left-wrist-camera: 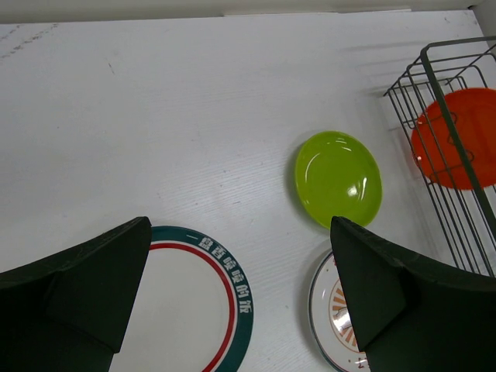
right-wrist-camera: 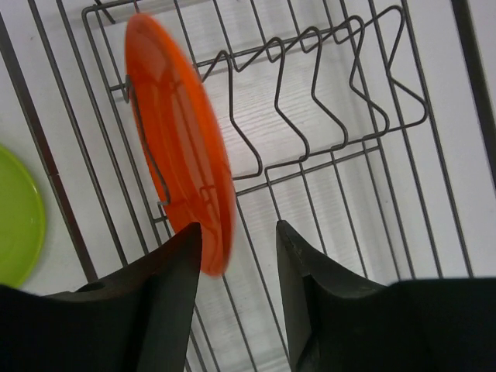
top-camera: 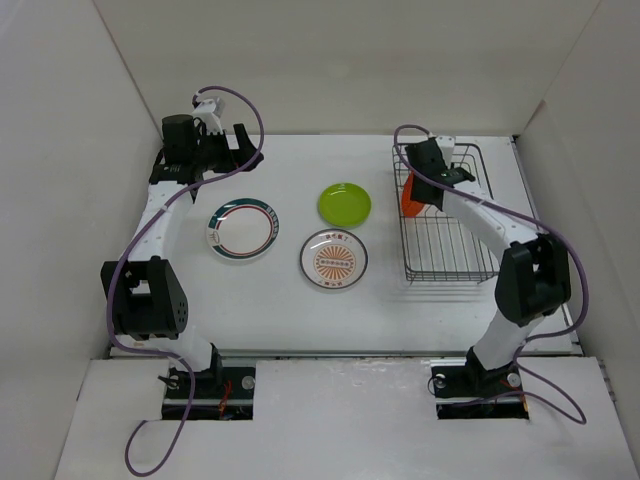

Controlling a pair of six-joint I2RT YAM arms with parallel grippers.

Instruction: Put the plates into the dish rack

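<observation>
Right arm: the right gripper (right-wrist-camera: pixel 239 232) is over the far end of the rectangular black wire dish rack (top-camera: pixel 448 245). Its jaws are parted. The right finger stands clear of the plain orange round plate (right-wrist-camera: pixel 178 139). The left finger sits right at the plate's lower rim, and I cannot tell whether it touches. I read this hand as released, gripping nothing.

Orange plate: it is inside the rack, standing on edge and leaning slightly. It is caught in the upright tines, at the tine nearest the rack's left wall. The other tines in that row carry nothing.

Left arm: the left gripper (left-wrist-camera: pixel 239 229) hangs above the far left part of the white table (top-camera: pixel 300 160). Its jaws are spread wide with nothing between them.

Plates on the table, all lying flat and left of the rack:
- The plain lime green round plate (top-camera: pixel 344 204) is the one closest to the rack, but apart from it.
- The white plate with an orange sunburst centre (top-camera: pixel 333 258) lies just beside the lime one, on the side nearer the arm bases. I cannot tell whether their rims touch.
- The white plate with a dark green-and-red rim (top-camera: pixel 243 230) is further left and apart from the other two. In the left wrist view it shows between and below the fingers.
</observation>
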